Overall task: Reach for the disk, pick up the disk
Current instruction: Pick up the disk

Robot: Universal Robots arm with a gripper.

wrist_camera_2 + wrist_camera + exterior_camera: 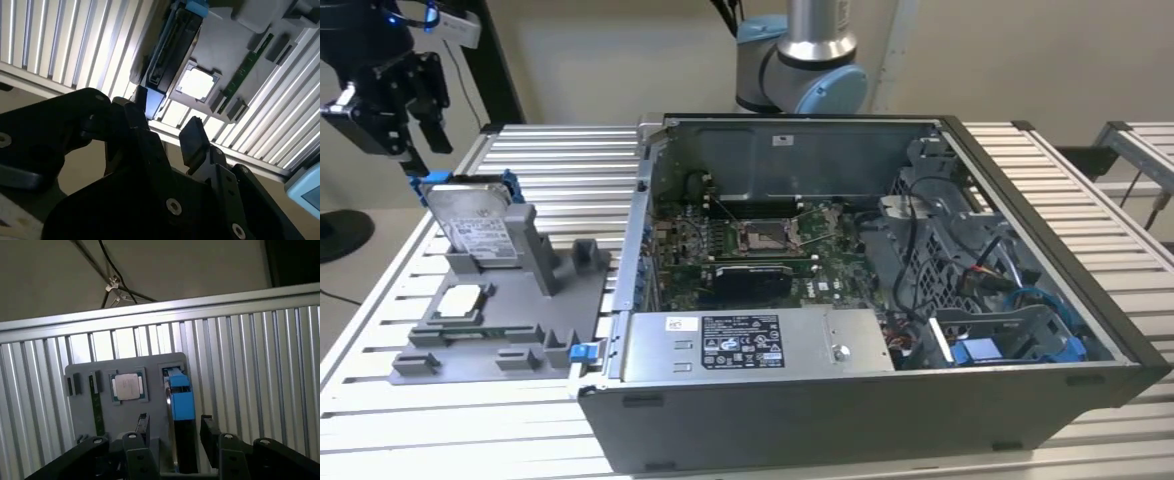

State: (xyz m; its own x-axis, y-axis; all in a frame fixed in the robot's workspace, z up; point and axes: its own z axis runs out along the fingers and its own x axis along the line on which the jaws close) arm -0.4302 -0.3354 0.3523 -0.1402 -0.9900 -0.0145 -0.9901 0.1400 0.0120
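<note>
the disk (474, 225) is standing on its edge in a slot of the grey holder (540, 250), leaning back a little, its white label facing out and the blue bracket showing at its top corners. in the first wrist view i am looking down on its thin top edge (181, 400), with the blue plastic capping it.

i am judging it to be stiff metal, fairly heavy for its size, with smooth flat faces that could slip under a weak pinch. it is also the kind of thing that would suffer from a knock or a drop. the broad faces are looking like the best place to take hold, across the thin body and close to the upper edge, squarely, so it is not twisting in the slot. the blue bracket is looking like softer plastic, so i am trusting it less.

my claw (427, 145) is hanging above the disk, apart from it and touching nothing. its fingers (142, 425) are spread and holding nothing, and in the first wrist view they are sitting to either side of the disk's edge.

a small square chip (460, 303) is lying flat on the same holder, just beside the disk's foot. the holder is resting on the slatted table (560, 160) at the exterior view's left, with the open computer case (854, 410) beside it.
</note>
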